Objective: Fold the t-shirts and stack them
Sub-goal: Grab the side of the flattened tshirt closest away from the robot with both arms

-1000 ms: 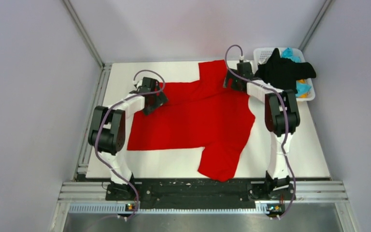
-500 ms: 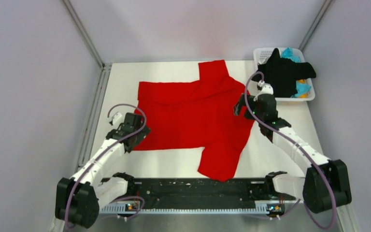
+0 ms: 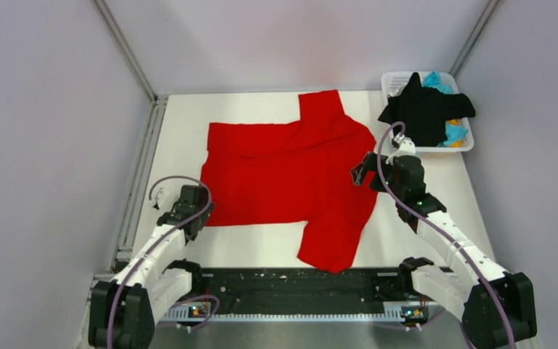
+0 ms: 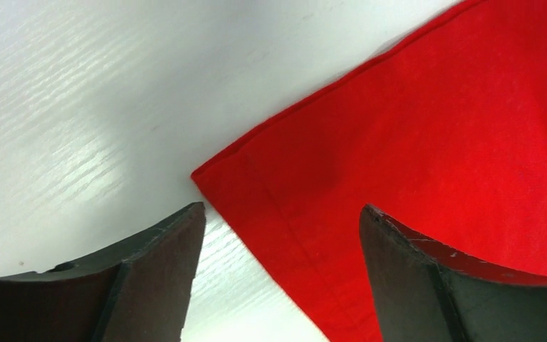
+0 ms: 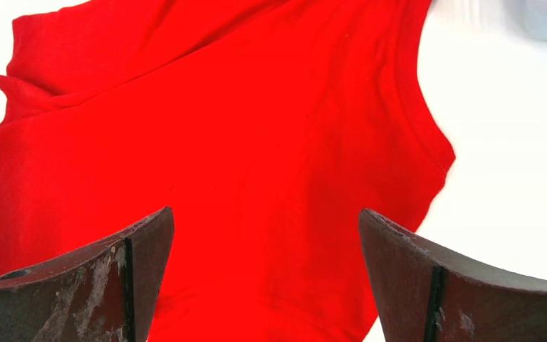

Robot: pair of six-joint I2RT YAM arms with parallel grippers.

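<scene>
Our left gripper (image 4: 281, 214) hangs over the table (image 4: 78, 107) with jaws spread and empty. The hem corner (image 4: 206, 174) of the red t-shirt (image 3: 283, 174) lies just ahead of it, between its jaws, and the cloth runs off to its right. Our right gripper (image 5: 267, 214), equally wide and empty, hangs over the opposite end, with cloth stretching ahead of it. The shirt's long axis runs arm to arm, so we judge the left nearer this corner.

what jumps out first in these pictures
The bright red t-shirt spread flat across the middle of the table dominates. A black shirt spills over the white basket at the far right corner. The left pincer hangs open over the red shirt's near-left corner, the right pincer open over its right edge.
</scene>
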